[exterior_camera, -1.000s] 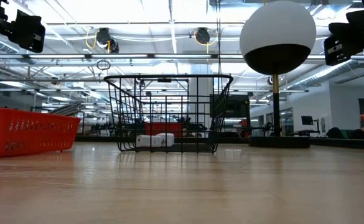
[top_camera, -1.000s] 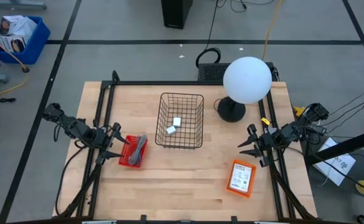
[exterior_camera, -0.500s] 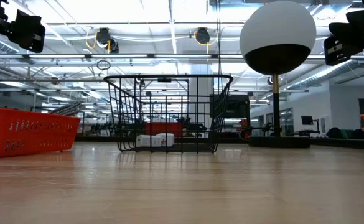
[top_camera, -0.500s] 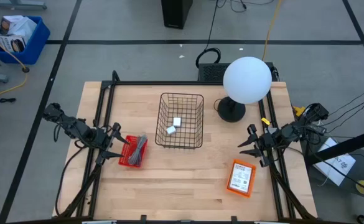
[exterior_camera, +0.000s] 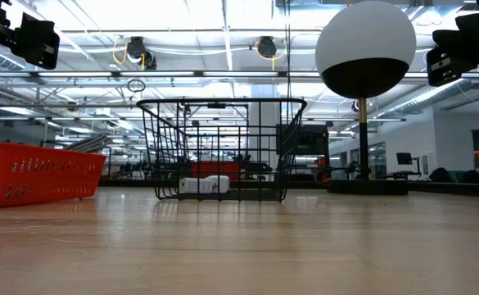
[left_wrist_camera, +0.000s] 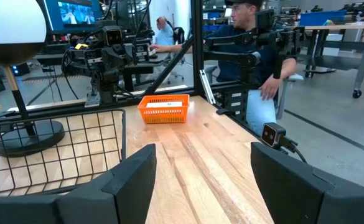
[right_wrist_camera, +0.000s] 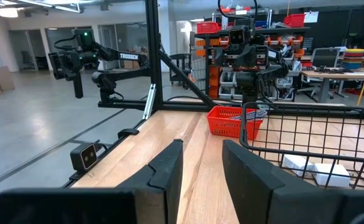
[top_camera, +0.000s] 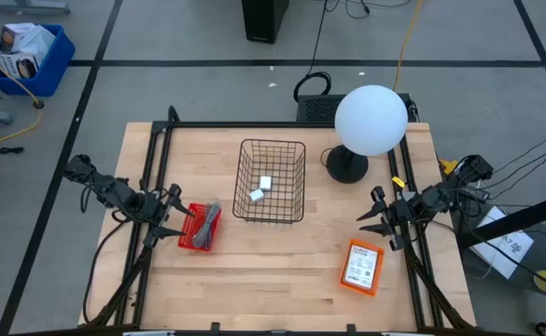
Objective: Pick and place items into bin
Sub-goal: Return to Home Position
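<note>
A black wire basket [top_camera: 271, 180] stands mid-table with two little white blocks [top_camera: 260, 189] lying on its floor, also seen low through the wires [exterior_camera: 205, 184]. A red tray [top_camera: 198, 227] left of it holds a bundle of grey cable. An orange tray [top_camera: 362, 266] near the right front holds a hard drive with a white printed label. My left gripper [top_camera: 175, 217] hovers open just left of the red tray. My right gripper [top_camera: 375, 219] hovers open by the table's right edge, beyond the orange tray. Both fingers pairs hold nothing [left_wrist_camera: 200, 180] [right_wrist_camera: 202, 165].
A lamp with a white globe [top_camera: 371, 119] on a black base [top_camera: 347, 165] stands right of the basket near the far edge. A black frame rail [top_camera: 282, 124] runs round the table. A person [left_wrist_camera: 256, 62] sits beyond the table's right side. Bare wood lies along the near edge.
</note>
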`<move>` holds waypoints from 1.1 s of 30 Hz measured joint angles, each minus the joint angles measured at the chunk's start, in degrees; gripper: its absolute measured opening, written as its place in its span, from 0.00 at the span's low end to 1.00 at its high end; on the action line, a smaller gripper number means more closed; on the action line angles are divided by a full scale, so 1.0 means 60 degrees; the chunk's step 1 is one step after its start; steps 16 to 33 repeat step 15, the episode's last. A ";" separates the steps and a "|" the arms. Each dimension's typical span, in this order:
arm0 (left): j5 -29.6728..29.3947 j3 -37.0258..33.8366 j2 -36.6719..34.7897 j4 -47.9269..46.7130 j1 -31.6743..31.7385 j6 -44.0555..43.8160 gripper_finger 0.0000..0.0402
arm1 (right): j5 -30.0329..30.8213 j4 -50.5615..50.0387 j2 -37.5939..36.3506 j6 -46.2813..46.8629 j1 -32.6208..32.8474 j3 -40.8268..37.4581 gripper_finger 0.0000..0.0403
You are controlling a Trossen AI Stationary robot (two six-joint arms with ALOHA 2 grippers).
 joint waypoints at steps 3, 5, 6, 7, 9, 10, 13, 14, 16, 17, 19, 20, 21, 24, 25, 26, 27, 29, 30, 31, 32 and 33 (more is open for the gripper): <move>-0.0003 0.0000 0.0002 0.0000 -0.0001 -0.0003 0.65 | 0.0000 -0.0001 0.0000 -0.0001 0.0002 0.0000 0.26; -0.0001 0.0000 0.0003 0.0000 -0.0004 -0.0004 0.65 | 0.0000 -0.0004 0.0000 -0.0001 -0.0001 0.0000 0.26; -0.0003 0.0000 0.0003 0.0000 -0.0002 -0.0004 0.65 | 0.0000 0.0000 0.0000 -0.0001 0.0002 0.0000 0.26; -0.0003 0.0000 0.0002 0.0000 -0.0001 -0.0004 0.65 | 0.0000 -0.0004 0.0000 -0.0001 0.0002 0.0000 0.26; 0.0001 0.0000 0.0003 0.0000 -0.0004 -0.0004 0.65 | 0.0000 0.0000 0.0002 0.0000 0.0002 0.0000 0.26; -0.0003 0.0000 0.0003 0.0000 -0.0003 -0.0004 0.66 | -0.0002 -0.0002 0.0000 0.0000 0.0000 0.0000 0.26; 0.0001 0.0000 -0.0001 0.0000 -0.0004 -0.0004 0.66 | 0.0000 0.0000 0.0000 -0.0001 0.0002 0.0000 0.26; -0.0001 0.0000 0.0003 0.0000 0.0000 -0.0001 0.66 | 0.0000 0.0000 0.0000 -0.0001 0.0002 0.0000 0.26; 0.0000 0.0000 0.0003 0.0000 -0.0001 -0.0004 0.66 | 0.0000 0.0000 0.0000 -0.0001 -0.0001 0.0000 0.26; 0.0000 0.0000 0.0003 0.0000 -0.0001 -0.0004 0.66 | 0.0000 0.0000 0.0000 -0.0001 -0.0001 0.0000 0.26; 0.0000 0.0000 0.0003 0.0000 -0.0001 -0.0004 0.66 | 0.0000 0.0000 0.0000 -0.0001 -0.0001 0.0000 0.26; 0.0000 0.0000 0.0003 0.0000 -0.0001 -0.0004 0.66 | 0.0000 0.0000 0.0000 -0.0001 -0.0001 0.0000 0.26; 0.0000 0.0000 0.0003 0.0000 -0.0001 -0.0004 0.66 | 0.0000 0.0000 0.0000 -0.0001 -0.0001 0.0000 0.26; 0.0000 0.0000 0.0003 0.0000 -0.0001 -0.0004 0.66 | 0.0000 0.0000 0.0000 -0.0001 -0.0001 0.0000 0.26; 0.0000 0.0000 0.0003 0.0000 -0.0001 -0.0004 0.66 | 0.0000 0.0000 0.0000 -0.0001 -0.0001 0.0000 0.26; 0.0000 0.0000 0.0003 0.0000 -0.0001 -0.0004 0.66 | 0.0000 0.0000 0.0000 -0.0001 -0.0001 0.0000 0.26; 0.0000 0.0000 0.0003 0.0000 -0.0001 -0.0004 0.66 | 0.0000 0.0000 0.0000 -0.0001 -0.0001 0.0000 0.26; 0.0000 0.0000 0.0003 0.0000 -0.0001 -0.0004 0.66 | 0.0000 0.0000 0.0000 -0.0001 -0.0001 0.0000 0.26; 0.0000 0.0000 0.0003 0.0000 -0.0001 -0.0004 0.66 | 0.0000 0.0000 0.0000 -0.0001 -0.0001 0.0000 0.26; 0.0000 0.0000 0.0003 0.0000 -0.0001 -0.0004 0.66 | 0.0000 0.0000 0.0000 -0.0001 -0.0001 0.0000 0.26; 0.0000 0.0000 0.0003 0.0000 -0.0001 -0.0004 0.66 | 0.0000 0.0000 0.0000 -0.0001 -0.0001 0.0000 0.26; 0.0000 0.0000 0.0003 0.0000 -0.0001 -0.0004 0.66 | 0.0000 0.0000 0.0000 -0.0001 -0.0001 0.0000 0.26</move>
